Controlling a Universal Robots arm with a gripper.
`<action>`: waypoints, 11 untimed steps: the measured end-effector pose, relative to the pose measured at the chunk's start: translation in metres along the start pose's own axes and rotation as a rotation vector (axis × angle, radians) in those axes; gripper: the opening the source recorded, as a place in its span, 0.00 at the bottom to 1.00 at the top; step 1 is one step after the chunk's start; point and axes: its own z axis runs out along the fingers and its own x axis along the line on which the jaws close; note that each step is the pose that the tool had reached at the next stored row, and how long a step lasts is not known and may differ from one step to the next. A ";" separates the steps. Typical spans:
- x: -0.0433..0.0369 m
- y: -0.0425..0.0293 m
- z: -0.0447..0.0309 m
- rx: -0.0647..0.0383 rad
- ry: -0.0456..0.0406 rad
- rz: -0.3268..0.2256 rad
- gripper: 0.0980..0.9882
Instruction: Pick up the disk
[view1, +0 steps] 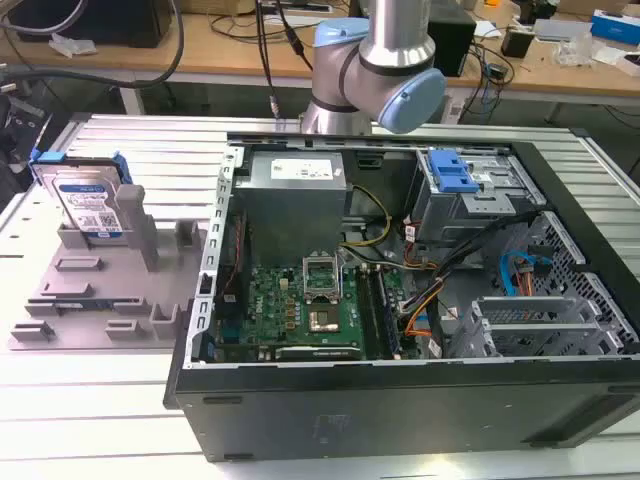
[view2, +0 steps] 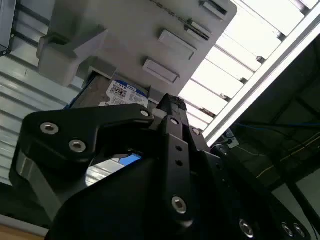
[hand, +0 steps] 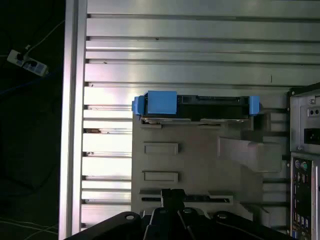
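Note:
The disk (view1: 92, 205) stands on edge in a grey slotted holder (view1: 95, 300) at the exterior view's left, beside the open computer case. Its blue-and-white label faces the camera, and blue rails run along its sides. In the first wrist view the disk (hand: 195, 106) is seen edge-on, with blue rail tabs at both ends. My black gripper (hand: 172, 196) hangs over the opposite end of the holder (hand: 195, 155), apart from the disk. In the second wrist view the gripper (view2: 167, 107) body covers part of the disk's label (view2: 122, 92). Nothing is held.
An open computer case (view1: 400, 300) fills the middle and right of the ribbed metal table (view1: 100, 420), with a grey power-supply box (view1: 297, 195), a motherboard (view1: 300, 310) and a blue drive bracket (view1: 452, 172). The arm (view1: 385, 60) rises behind the case. A cluttered wooden bench (view1: 230, 45) lies beyond.

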 end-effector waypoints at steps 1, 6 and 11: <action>0.0000 0.0000 0.0000 0.000 0.0000 0.000 0.01; 0.0000 0.0000 0.0000 0.000 0.0000 0.000 0.01; 0.0000 0.0000 0.0000 0.000 0.0000 0.000 0.01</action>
